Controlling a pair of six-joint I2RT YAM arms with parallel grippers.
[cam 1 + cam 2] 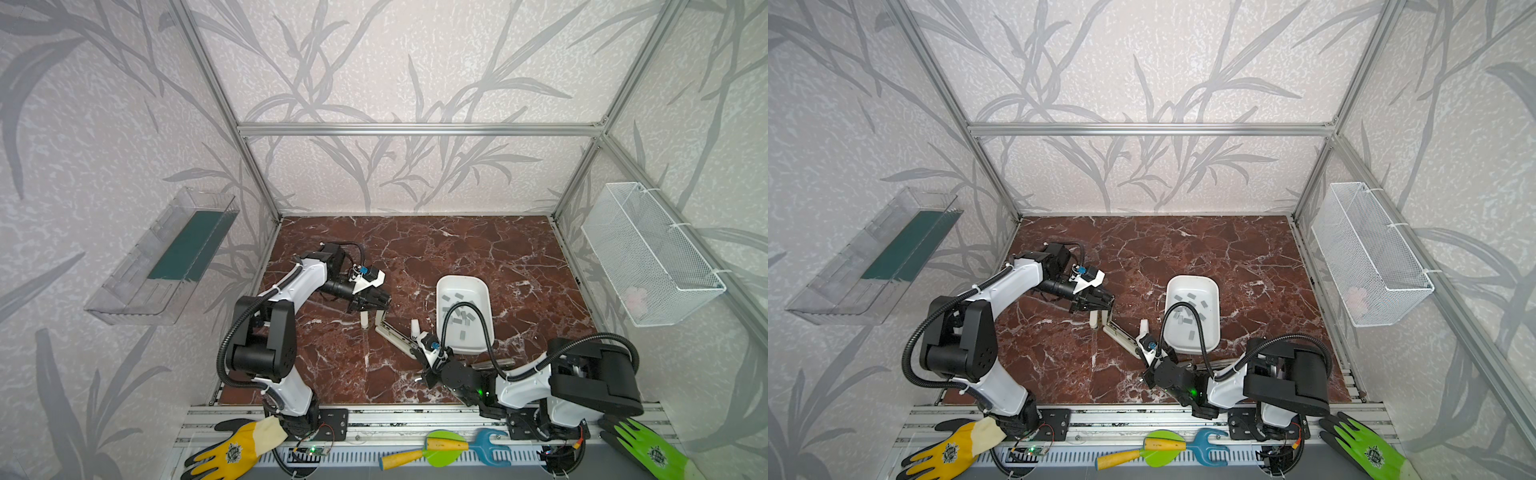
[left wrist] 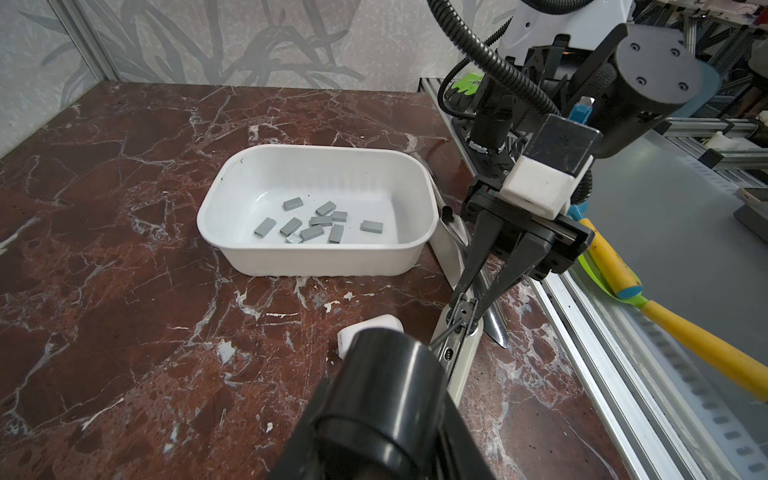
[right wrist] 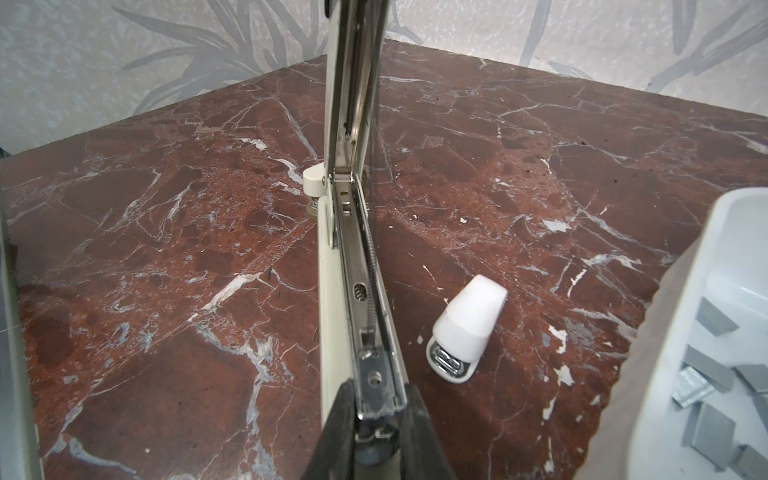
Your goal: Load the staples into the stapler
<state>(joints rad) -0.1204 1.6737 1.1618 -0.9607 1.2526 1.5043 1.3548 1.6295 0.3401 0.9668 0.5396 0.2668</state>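
Note:
The cream stapler (image 1: pixel 395 336) (image 1: pixel 1121 334) lies opened on the marble, its metal channel (image 3: pixel 365 291) bare. Its lid (image 3: pixel 353 83) stands upright at the hinge. My right gripper (image 1: pixel 414 348) (image 2: pixel 465 305) (image 3: pixel 376 399) is shut on the channel's front end. My left gripper (image 1: pixel 376 311) (image 1: pixel 1104 313) sits over the hinge end, closed on the raised lid; a black housing hides its jaws in the left wrist view. Several grey staples (image 1: pixel 459 311) (image 2: pixel 316 224) (image 3: pixel 715 374) lie loose in a white tray (image 1: pixel 461 277) (image 2: pixel 324 262).
A small white piece with a chrome end (image 3: pixel 469 324) (image 1: pixel 414 327) lies between stapler and tray. A shiny metal piece (image 2: pixel 451 245) rests beside the tray. Gloves (image 1: pixel 237 451) and toy tools (image 1: pixel 444 451) sit on the front rail. A wire basket (image 1: pixel 648 253) hangs on the right wall.

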